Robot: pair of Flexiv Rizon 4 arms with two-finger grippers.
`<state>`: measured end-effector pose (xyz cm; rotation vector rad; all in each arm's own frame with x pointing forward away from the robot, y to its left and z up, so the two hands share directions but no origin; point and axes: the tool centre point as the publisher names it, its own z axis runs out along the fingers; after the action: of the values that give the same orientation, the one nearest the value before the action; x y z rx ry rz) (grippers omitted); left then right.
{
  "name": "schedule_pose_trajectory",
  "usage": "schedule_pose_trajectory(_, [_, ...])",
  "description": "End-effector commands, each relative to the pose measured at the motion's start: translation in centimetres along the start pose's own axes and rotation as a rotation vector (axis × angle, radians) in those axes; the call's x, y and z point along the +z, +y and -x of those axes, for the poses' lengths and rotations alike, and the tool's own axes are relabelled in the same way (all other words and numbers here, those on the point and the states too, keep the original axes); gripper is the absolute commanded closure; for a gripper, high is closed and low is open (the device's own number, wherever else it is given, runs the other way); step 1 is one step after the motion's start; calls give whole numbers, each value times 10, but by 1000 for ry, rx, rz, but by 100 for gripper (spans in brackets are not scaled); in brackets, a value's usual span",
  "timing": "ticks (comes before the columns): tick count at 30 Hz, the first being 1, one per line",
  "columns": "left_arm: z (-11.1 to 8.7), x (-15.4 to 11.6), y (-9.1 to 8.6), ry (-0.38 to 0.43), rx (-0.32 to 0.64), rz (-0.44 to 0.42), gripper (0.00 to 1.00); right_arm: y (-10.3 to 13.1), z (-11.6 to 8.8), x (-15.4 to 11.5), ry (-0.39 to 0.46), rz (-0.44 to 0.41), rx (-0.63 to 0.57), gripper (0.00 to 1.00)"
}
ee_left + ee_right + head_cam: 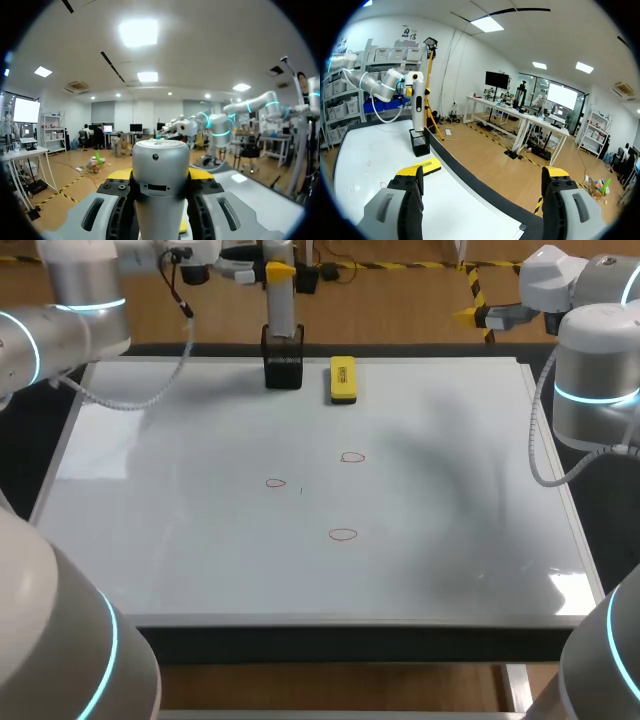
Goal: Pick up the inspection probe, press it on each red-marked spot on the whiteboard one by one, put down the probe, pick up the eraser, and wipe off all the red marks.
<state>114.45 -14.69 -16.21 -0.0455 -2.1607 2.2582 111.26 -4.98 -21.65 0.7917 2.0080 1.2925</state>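
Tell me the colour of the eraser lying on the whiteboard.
The eraser is yellow; the head view shows it best.

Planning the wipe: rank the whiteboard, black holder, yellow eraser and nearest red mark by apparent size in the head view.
1. whiteboard
2. black holder and yellow eraser, too alike to rank
3. nearest red mark

The left arm [75, 300] and right arm [597, 370] consist of rounded silver-grey and white segments, each joint ringed by a glowing cyan band [90, 306], with a grey cable [150, 395] looping alongside. The left gripper [160, 174] and right gripper [482, 172] have grey fingers [395, 210] with a dark slot, black inner mounts carrying small screws [120, 186], and bright yellow tips [555, 172].
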Motion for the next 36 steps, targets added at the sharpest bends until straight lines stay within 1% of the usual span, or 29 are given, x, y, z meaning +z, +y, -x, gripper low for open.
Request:
schedule_pose_trajectory(1, [-13,-9,-13,-151,5,30,100,0,0,0,1,-1,0,0])
schedule_pose_trajectory(5, [-17,-23,-18,-184,7,26,100,0,0,0,1,-1,0,0])
schedule_pose_trajectory(11, [-29,-53,-23,-243,11,22,100,0,0,0,1,-1,0,0])
schedule_pose_trajectory(20, [-47,-94,-23,-317,37,21,100,0,0,0,1,-1,0,0])
schedule_pose_trajectory(29, [-63,-134,-12,-406,15,20,100,0,0,0,1,-1,0,0])
schedule_pose_trajectory(36, [-70,-158,1,-439,3,16,100,0,0,0,1,-1,0,0])
